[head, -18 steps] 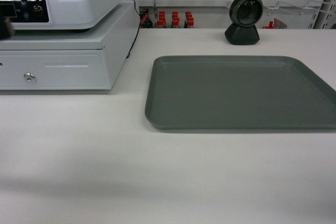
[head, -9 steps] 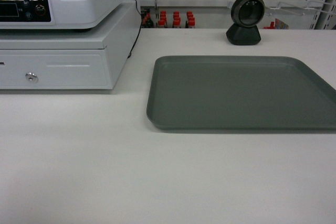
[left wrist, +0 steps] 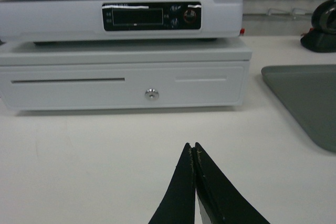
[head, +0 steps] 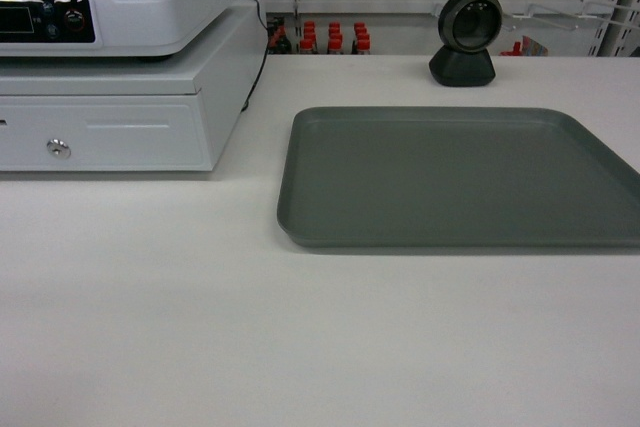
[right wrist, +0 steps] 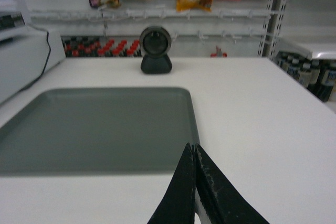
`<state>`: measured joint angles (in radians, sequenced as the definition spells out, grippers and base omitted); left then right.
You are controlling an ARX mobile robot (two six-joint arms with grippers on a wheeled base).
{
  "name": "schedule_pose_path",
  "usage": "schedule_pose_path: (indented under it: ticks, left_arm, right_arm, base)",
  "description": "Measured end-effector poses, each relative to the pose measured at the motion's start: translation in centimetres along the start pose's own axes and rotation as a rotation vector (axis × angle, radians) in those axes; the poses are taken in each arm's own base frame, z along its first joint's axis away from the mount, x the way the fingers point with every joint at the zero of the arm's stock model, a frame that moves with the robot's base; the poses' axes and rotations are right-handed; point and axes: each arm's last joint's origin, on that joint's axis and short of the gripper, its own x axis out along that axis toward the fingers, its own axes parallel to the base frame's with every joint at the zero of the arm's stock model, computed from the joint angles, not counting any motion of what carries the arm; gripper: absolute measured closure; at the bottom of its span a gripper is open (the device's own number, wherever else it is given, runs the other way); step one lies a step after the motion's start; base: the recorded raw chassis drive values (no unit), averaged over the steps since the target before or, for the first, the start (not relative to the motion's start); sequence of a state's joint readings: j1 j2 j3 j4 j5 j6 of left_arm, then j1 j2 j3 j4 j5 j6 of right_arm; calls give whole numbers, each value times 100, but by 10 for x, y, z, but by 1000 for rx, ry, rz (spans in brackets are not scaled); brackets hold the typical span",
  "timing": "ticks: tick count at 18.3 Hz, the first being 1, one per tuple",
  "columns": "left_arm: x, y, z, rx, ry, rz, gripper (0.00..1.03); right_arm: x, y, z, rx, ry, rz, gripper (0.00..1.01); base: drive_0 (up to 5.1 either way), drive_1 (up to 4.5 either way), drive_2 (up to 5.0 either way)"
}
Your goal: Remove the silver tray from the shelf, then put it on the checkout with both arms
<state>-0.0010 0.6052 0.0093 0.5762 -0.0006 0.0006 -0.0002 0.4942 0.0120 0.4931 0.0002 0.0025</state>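
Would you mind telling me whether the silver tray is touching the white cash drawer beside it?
Apart. The head view shows a strip of bare checkout between the silver tray and the cash drawer.

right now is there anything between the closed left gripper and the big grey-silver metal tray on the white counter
Nothing: in the left wrist view only bare white checkout counter lies between the shut left gripper and the grey-silver metal tray.

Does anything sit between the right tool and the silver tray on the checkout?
Nothing visible: the shut right tool points at the silver tray on the checkout, with only bare counter between.
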Motion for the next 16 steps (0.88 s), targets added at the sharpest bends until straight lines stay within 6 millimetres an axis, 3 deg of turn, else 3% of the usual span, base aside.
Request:
schedule_pose_path:
  ticks: [16]
  left_arm:
    - [-26,0,5,0,-29,0,101]
  right_arm:
    - [-21,0,1,0,-3,0,99]
  base:
    - [0,0,0]
